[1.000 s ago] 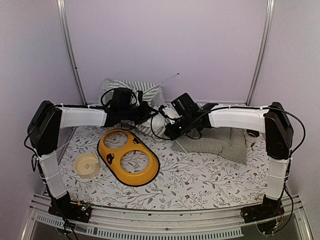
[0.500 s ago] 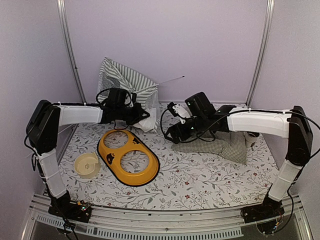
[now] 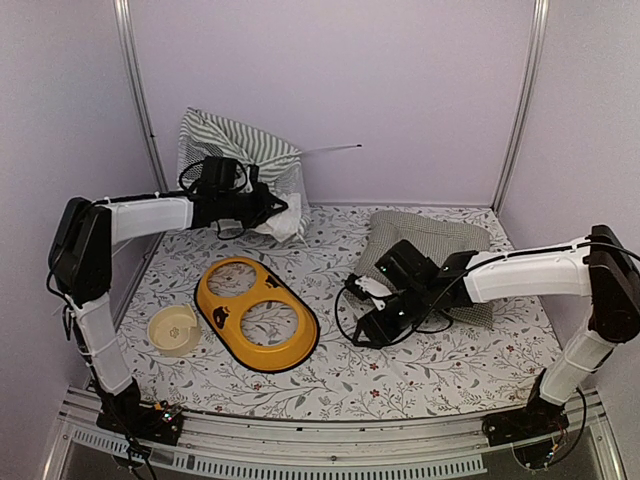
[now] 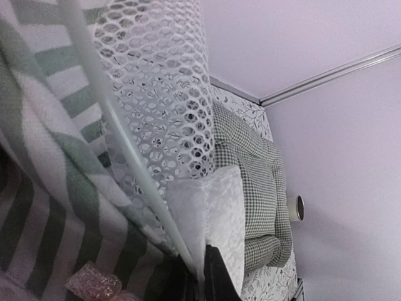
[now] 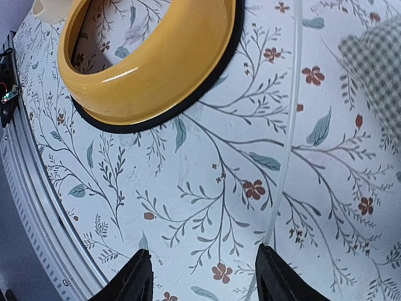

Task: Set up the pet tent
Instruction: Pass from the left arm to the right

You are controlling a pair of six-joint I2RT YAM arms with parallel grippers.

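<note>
Far-left corner of the table (image 3: 400, 372): the left gripper (image 3: 270, 208), fingers clamped on a white pole (image 4: 125, 144) and the fabric beside it, holds the pet tent (image 3: 235, 148) raised, probably so its striped panels can hang open. Left of centre: a yellow double-bowl feeder (image 3: 256, 312), apart from the tent. Right of centre, towards the near edge: the right gripper (image 3: 366, 325), fingers (image 5: 135, 279) apart and empty, hovers low over a thin white rod (image 5: 285, 153) lying on the table, likely the next pole to be picked up. Behind it: the green-checked cushion (image 3: 432, 240).

One camera looks down from behind the arms. Left wrist's hugs the pet tent (image 4: 37, 157); right wrist's sees the yellow feeder (image 5: 169, 69) just beyond the right pincer (image 5: 203, 279), as overhead does.
</note>
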